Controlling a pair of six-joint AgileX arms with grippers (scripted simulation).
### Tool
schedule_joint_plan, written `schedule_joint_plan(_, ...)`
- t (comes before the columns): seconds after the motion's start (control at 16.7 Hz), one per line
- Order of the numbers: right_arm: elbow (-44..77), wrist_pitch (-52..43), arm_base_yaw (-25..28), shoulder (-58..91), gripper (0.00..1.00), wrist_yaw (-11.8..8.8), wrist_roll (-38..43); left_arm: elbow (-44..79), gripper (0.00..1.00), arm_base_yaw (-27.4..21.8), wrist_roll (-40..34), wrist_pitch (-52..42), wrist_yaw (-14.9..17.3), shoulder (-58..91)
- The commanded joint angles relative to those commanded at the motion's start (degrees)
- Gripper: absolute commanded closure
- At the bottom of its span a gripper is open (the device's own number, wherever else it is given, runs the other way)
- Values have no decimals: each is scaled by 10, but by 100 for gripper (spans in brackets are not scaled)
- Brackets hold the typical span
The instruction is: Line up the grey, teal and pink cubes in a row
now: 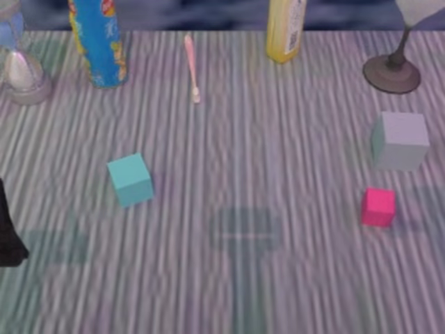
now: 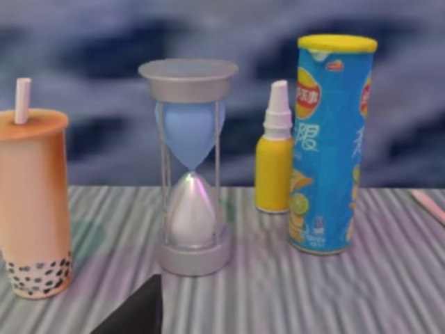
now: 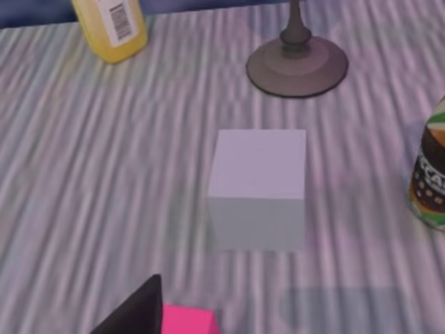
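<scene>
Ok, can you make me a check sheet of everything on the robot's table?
Surface: striped table, bare in the middle.
Job's things: teal cube at left; grey cube and pink cube at right, apart, no row yet.
Clutter: hourglass, chip can, bubble tea, yellow bottle, toothbrush, wine glass, all along the far edge.
Grippers: left arm at left edge; right gripper's dark tip only in its wrist view.
Cables: nothing seen.
Surroundings: blurry blue backdrop.

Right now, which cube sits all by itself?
The mid-sized teal matte cube, alone on the table's left; the pale grey cube and hot-pink cube sit together at right.
</scene>
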Motion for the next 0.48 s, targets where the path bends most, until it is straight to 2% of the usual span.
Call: schedule_joint_plan(0.48, 315, -245, 70, 473, 0, 3, 107, 0, 0, 0, 0, 0, 0, 0)
